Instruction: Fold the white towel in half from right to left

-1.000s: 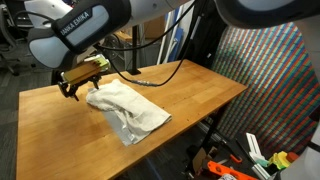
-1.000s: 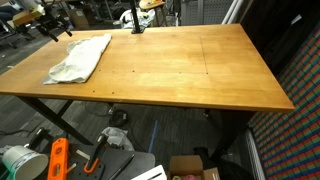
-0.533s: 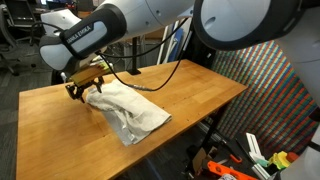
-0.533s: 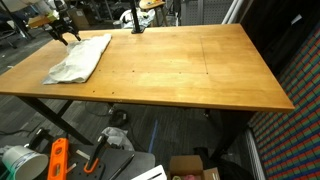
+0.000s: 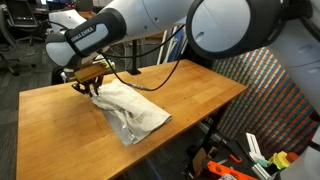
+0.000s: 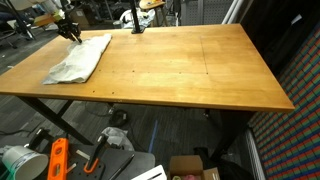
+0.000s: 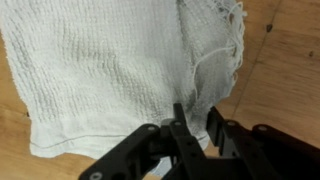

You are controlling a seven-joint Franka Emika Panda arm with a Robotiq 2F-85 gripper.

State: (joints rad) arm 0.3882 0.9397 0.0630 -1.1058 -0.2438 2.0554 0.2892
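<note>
Landmark: light wooden rectangular worktop (image 6: 190, 70), seen in both exterior views.

Task item: crumpled white waffle-weave cloth towel (image 6: 78, 58) lies on the worktop near one of its short ends. It is loosely bunched, not squared, with creases running along its length (image 5: 125, 108). The rest of the worktop surface is bare wood.

Arm: white seven-joint robot arm (image 5: 85, 38) reaches over the towel end of the worktop. Black lettering on the white link reads "FRANKA EMIKA". No other writing can be read.

Gripper: black two-finger gripper (image 5: 88, 82) sits low over the worktop at the towel's corner nearest that short end. In the wrist view the gripper (image 7: 182, 128) comes in from the bottom with its fingers (image 7: 150, 135) standing apart. The towel's hemmed edge (image 7: 110, 70) lies in the gap between them and the jaws are closing on the cloth. Bare worktop wood shows beside the hem.

A black cable (image 5: 155, 80) loops above the worktop behind the towel.

Below the worktop: an orange plastic tool (image 6: 57, 158) and a brown cardboard box (image 6: 195, 168).
</note>
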